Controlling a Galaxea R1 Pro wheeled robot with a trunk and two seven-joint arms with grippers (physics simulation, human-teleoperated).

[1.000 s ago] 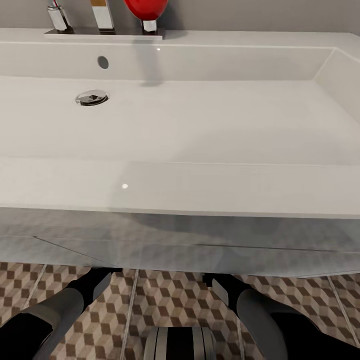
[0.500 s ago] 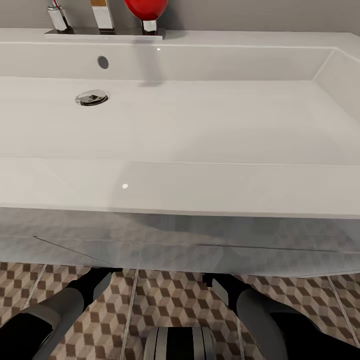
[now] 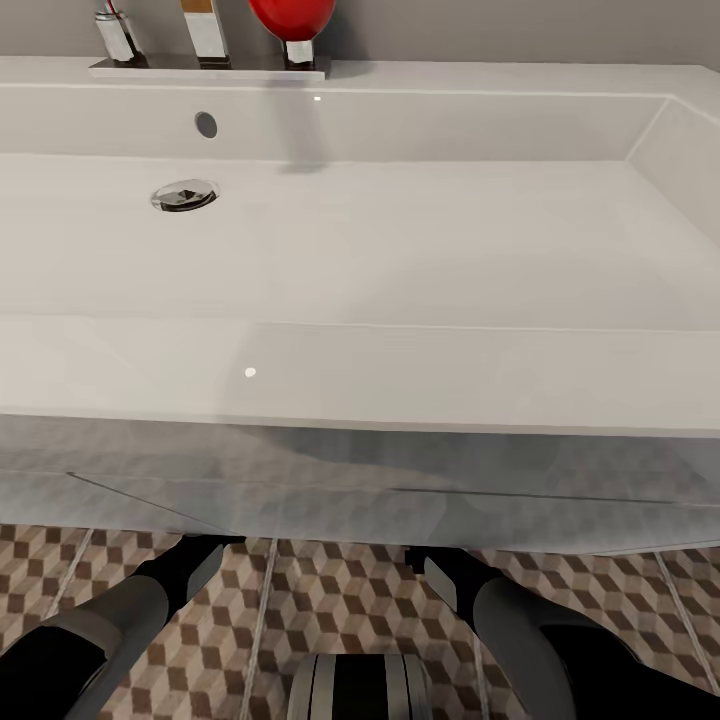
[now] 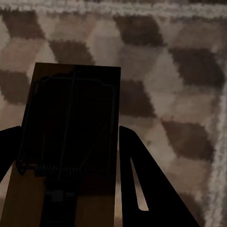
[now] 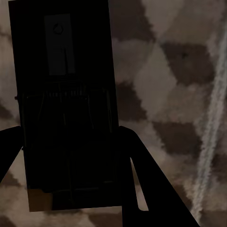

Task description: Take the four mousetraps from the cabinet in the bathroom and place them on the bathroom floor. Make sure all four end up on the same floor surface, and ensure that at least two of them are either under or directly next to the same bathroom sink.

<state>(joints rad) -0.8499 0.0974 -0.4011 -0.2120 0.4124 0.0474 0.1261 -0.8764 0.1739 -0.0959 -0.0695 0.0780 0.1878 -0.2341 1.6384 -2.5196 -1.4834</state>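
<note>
Tan wood, shadowed: one mousetrap lay between the left gripper's two dark fingers, which pressed against its long sides, clamped on it. The board's long axis ran straight out along the fingers, past their tips. The right gripper was clamped the same way on a second mousetrap, darker in shade, long axis likewise in line with its fingers. Count: two traps seen, one per gripper. Both pointed at the bathroom floor, cube-patterned tile with pale grout; whether either board touched the tile could not be told. From the head view both forearms reached forward and down under the front edge of the bathroom sink, just before the white vanity. Judgement: the floor lay directly ahead of each trap, so release near the vanity foot would suit the sink condition; neither arm looked clearly nearer. Farther back, one drain, one overflow hole, a chrome faucet, a red object on the sink's back edge
</note>
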